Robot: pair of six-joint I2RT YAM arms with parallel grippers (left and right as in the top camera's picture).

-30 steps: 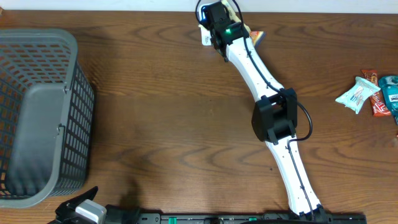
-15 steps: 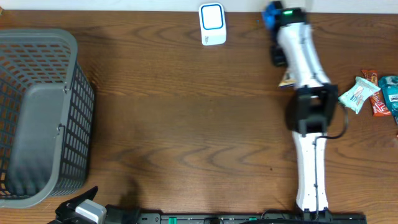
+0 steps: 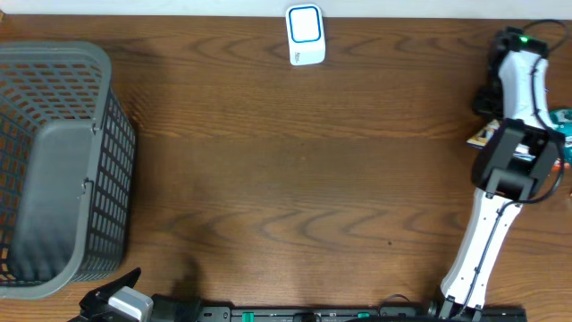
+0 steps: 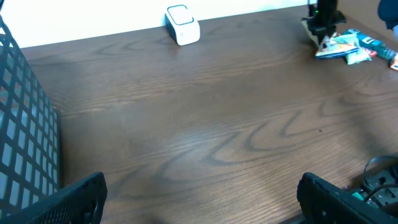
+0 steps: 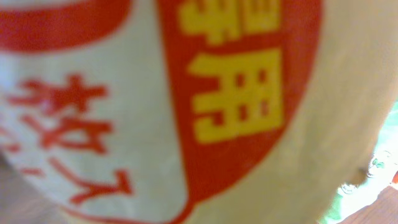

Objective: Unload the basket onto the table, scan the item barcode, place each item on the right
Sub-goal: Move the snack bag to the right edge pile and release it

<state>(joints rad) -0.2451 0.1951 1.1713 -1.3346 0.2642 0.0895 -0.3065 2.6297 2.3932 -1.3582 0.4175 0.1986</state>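
Observation:
The white scanner with a blue-framed face [image 3: 305,34] stands at the table's back edge, also in the left wrist view as the scanner [image 4: 182,25]. My right gripper [image 3: 488,91] is far to its right and shut on the item, a snack packet [image 3: 482,136] that peeks out beside the arm's elbow. In the right wrist view the packet [image 5: 186,106] fills the frame with red and yellow print and hides the fingers. My left gripper [image 4: 202,205] is open over bare wood at the front left, with nothing between its fingers [image 4: 81,198].
A grey mesh basket [image 3: 54,170] takes up the left side and shows as the basket [image 4: 25,155] in the left wrist view. More snack packets [image 4: 364,48] lie by the right edge, close to the right gripper.
The right arm has swung from the scanner at the back centre to the far right, carrying the packet along. The left arm has not moved.

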